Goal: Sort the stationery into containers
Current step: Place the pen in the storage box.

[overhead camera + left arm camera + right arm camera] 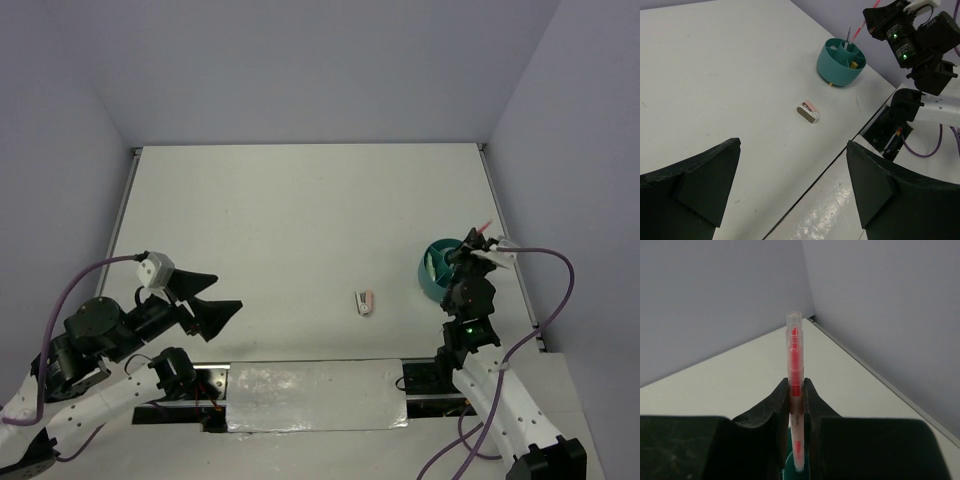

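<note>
Right pincer (pixel 796 390) is clamped on the pink-red pen (pixel 794 355), held near-upright over the teal cup (pixel 428 278) at the table's (pixel 300 220) 3 o'clock edge, judged so that it drops cleanly into a compartment. Left pincer (pixel 228 291) stands wide open and empty at 8 o'clock. The mini stapler (pixel 364 302) lies unsorted at the cup's 8 o'clock.

Open tabletop, tight only at the right edge

The tabletop (pixel 300 220) gives free passage from the left pincer (pixel 228 291) to the far wall (pixel 300 70), with only the mini stapler (pixel 364 302) mid-front. The teal cup (pixel 432 272) stands near the side wall (pixel 575 170), and the right pincer (pixel 796 390) with its pink-red pen (pixel 795 355) blocks the space above it.
</note>
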Controlling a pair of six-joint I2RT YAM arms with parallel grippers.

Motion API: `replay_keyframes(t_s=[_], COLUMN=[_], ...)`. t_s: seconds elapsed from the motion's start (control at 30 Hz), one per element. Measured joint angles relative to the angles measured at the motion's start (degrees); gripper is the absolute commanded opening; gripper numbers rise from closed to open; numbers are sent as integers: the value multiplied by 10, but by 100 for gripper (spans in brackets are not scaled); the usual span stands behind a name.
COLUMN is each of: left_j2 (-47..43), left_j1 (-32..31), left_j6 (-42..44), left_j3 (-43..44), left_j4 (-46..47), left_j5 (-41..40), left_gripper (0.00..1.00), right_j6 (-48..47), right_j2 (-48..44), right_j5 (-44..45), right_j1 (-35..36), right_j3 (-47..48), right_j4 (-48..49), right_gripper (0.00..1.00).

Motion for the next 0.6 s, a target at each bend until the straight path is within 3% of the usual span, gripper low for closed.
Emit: replay_keyframes(t_s=[0.3,0.4,0.53,0.6], left_j2=[-16,-16,-16,-19], left_j1=[-11,-12,-12,-12], left_j6=[0,0,0,0], left_j3=[0,0,0,0], left_j4=[2,2,1,2], left_j5=[9,11,16,17], left_gripper=[99,99,99,99], right_j6=[47,59,70,75], right_j2=[45,49,59,62], right_j5=[-34,-47,-64,-71], right_j1=[-70,-77,-79,-79], right_j3=[-9,-14,-20,-21], right_j4=[0,0,1,0], right_gripper=[2,15,15,25])
